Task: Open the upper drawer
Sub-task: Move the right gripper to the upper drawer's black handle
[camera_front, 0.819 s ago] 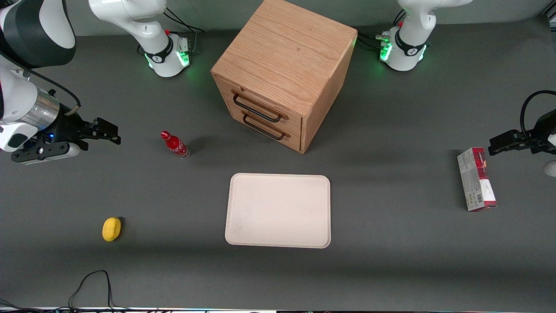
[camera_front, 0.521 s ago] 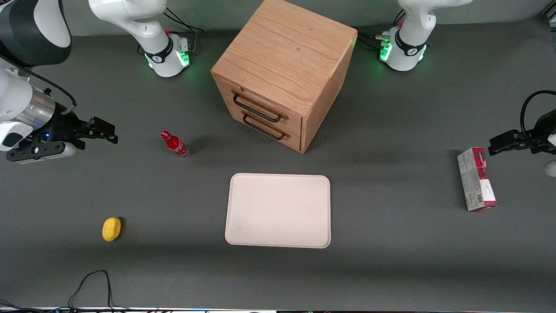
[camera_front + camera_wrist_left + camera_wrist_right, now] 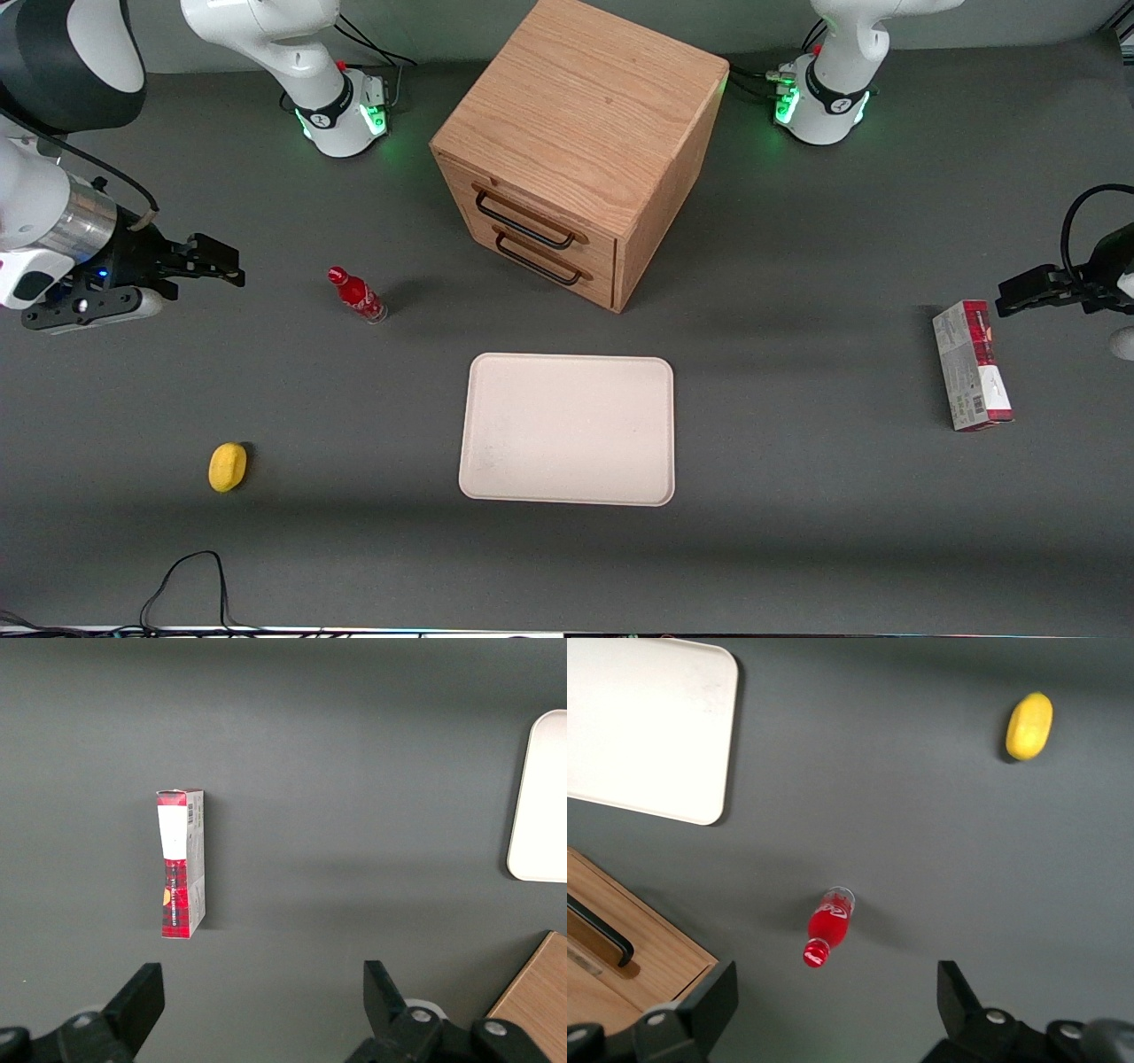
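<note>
The light oak cabinet (image 3: 580, 142) stands near the middle of the table. Its upper drawer (image 3: 532, 217) is shut, with a long black bar handle (image 3: 523, 223); the like drawer (image 3: 545, 261) sits below it. My right gripper (image 3: 221, 264) is open and empty, hovering above the table toward the working arm's end, well away from the cabinet, with the red bottle (image 3: 356, 295) between them. In the right wrist view my gripper (image 3: 833, 992) frames the bottle (image 3: 829, 926), and a corner of the cabinet (image 3: 620, 957) shows with one black handle (image 3: 602, 935).
A cream tray (image 3: 567, 429) lies nearer the front camera than the cabinet. A yellow lemon (image 3: 227, 466) lies toward the working arm's end. A red and white carton (image 3: 970, 365) lies toward the parked arm's end. A black cable (image 3: 186, 576) loops at the table's front edge.
My right gripper drifted slightly away from the cabinet, then came back a little toward it and up. Nothing else moved.
</note>
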Controlling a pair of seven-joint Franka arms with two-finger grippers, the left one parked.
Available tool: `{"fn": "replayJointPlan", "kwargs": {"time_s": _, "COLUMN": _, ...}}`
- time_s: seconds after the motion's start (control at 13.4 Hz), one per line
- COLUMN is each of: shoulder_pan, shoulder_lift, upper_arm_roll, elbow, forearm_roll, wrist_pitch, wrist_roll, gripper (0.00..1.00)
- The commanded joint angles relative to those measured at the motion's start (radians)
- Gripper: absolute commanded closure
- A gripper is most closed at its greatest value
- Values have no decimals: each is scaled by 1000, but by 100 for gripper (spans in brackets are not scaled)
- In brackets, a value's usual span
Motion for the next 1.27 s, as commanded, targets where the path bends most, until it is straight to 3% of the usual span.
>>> {"fn": "replayJointPlan", "kwargs": {"time_s": 0.0, "shoulder_pan": 35, "shoulder_lift": 78, "upper_arm_roll": -5, "elbow": 130, "forearm_roll": 16, "wrist_pitch": -49, "wrist_roll": -23, "gripper": 0}}
{"fn": "replayJointPlan", "kwargs": {"time_s": 0.3, "shoulder_pan": 135, "shoulder_lift": 155, "upper_arm_roll": 6, "elbow": 152, "forearm_roll": 16, "wrist_pitch": -37, "wrist_roll": -73, "gripper": 0}}
{"fn": "replayJointPlan", "kwargs": {"time_s": 0.74, "shoulder_pan": 419, "shoulder_lift": 284, "upper_arm_roll": 33, "elbow": 202, "forearm_roll": 31, "wrist_pitch": -35, "wrist_roll": -262, "gripper": 0}}
{"fn": "replayJointPlan", "kwargs": {"time_s": 1.04, "shoulder_pan": 479, "shoulder_lift": 331, "upper_arm_roll": 46, "elbow": 205, "forearm_roll": 123, "wrist_pitch": -32, "wrist_roll": -313, "gripper": 0}}
{"fn": "replayJointPlan", "kwargs": {"time_s": 1.19, "shoulder_pan": 499, "shoulder_lift": 345, "upper_arm_roll": 52, "elbow": 205, "forearm_roll": 126, "wrist_pitch": -30, "wrist_roll": -313, "gripper": 0}}
